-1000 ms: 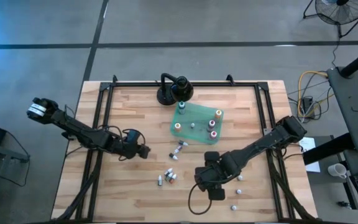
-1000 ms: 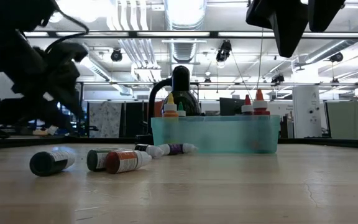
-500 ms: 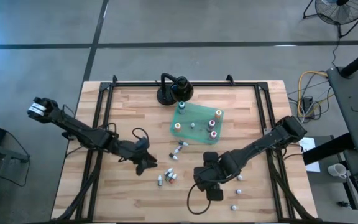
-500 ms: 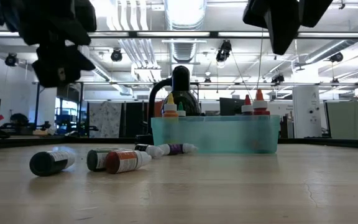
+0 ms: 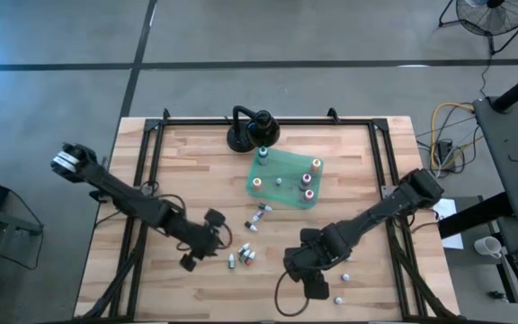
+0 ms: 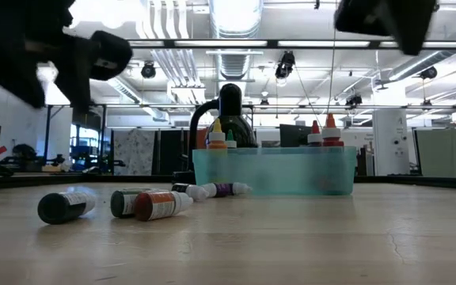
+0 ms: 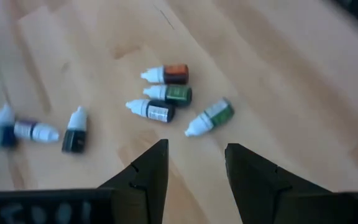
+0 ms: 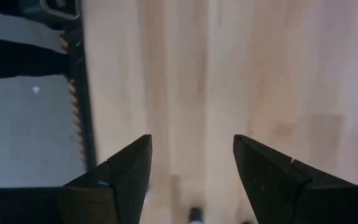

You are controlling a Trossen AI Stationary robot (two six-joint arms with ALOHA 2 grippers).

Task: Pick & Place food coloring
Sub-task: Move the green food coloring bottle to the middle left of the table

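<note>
Several food coloring bottles lie on their sides on the wooden table: a cluster [image 5: 240, 258] [image 7: 166, 93] [image 6: 133, 203] near the middle front, and three more [image 5: 257, 217] closer to the green bin; a few [image 5: 343, 277] stand upright at the front right. Other bottles stand upright in the green bin [image 5: 284, 177]. My left gripper [image 5: 216, 241] [image 7: 194, 152] is open and empty, above the table just left of the cluster. My right gripper [image 5: 297, 268] [image 8: 191, 144] is open and empty, above bare wood right of the cluster.
A black round-based stand [image 5: 250, 130] is at the far edge behind the green bin. Black rails [image 5: 142, 180] run along the table's left and right sides. Bare wood lies at the front left [image 5: 133, 279].
My left gripper has moved toward the table's right and near edges, from the left middle to just beside the cluster of lying bottles. My right gripper has shifted a little toward the near edge. No bottle has moved.
</note>
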